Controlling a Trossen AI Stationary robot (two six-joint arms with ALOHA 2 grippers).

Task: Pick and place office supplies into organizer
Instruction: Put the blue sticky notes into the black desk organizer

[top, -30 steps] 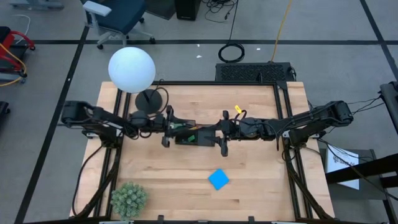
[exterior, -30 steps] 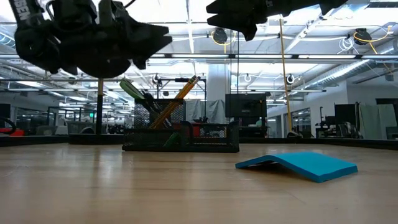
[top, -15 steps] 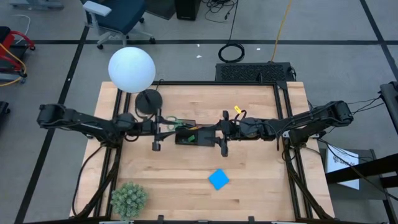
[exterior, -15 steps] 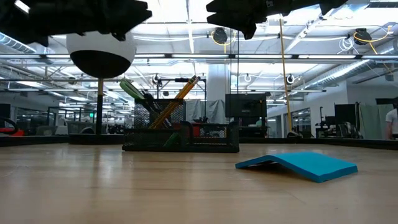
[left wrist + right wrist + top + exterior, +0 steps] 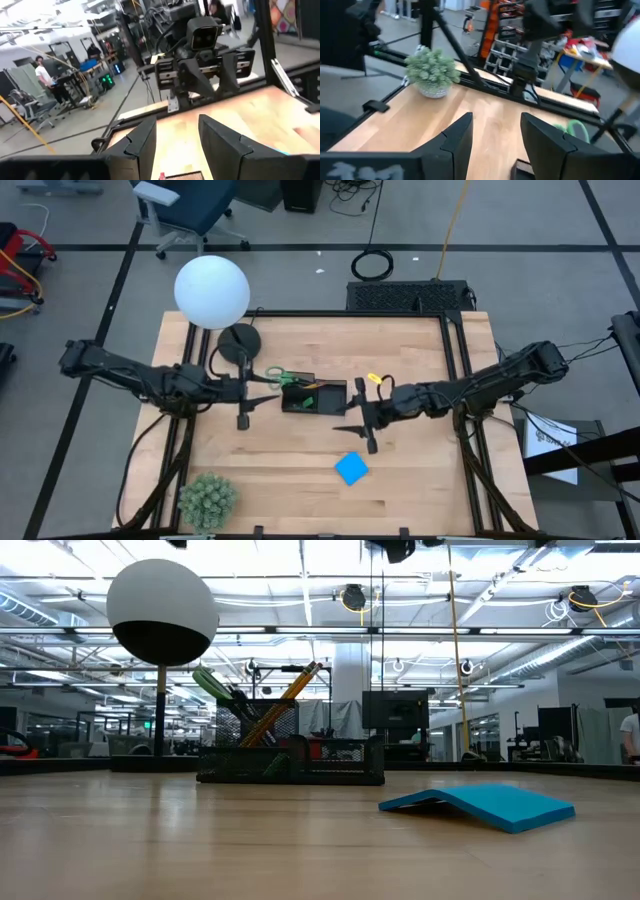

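Both arms have drawn back from the organizer since a second ago: the left gripper (image 5: 245,409) now sits off the tray's left end, the right gripper (image 5: 358,420) off its right end, toward the front of the table.

Table (image 5: 300,480): pale butcher-block wood, planks running lengthwise, dark metal frame around it.

Lamp (image 5: 211,291): smooth white globe on a thin stem with a flat round black base, at the back left.

Plant ball (image 5: 207,499): spiky, green, rounded, at the front left corner.

Organizer (image 5: 313,396): black wire-mesh rectangular tray near the table's middle. In the low view its taller section holds green-handled scissors (image 5: 214,685) and an orange pencil (image 5: 293,688), both leaning out at a slant; dark pens among them are hard to separate. The scissors' looped handles jut from the tray's left end in the high view.

Blue pad (image 5: 351,468): creased matte square, lying alone in front of the organizer, its middle raised slightly off the wood in the low view.

Left gripper: fingers (image 5: 140,145) apart, nothing between them.
Right gripper: fingers (image 5: 457,137) apart, nothing between them.
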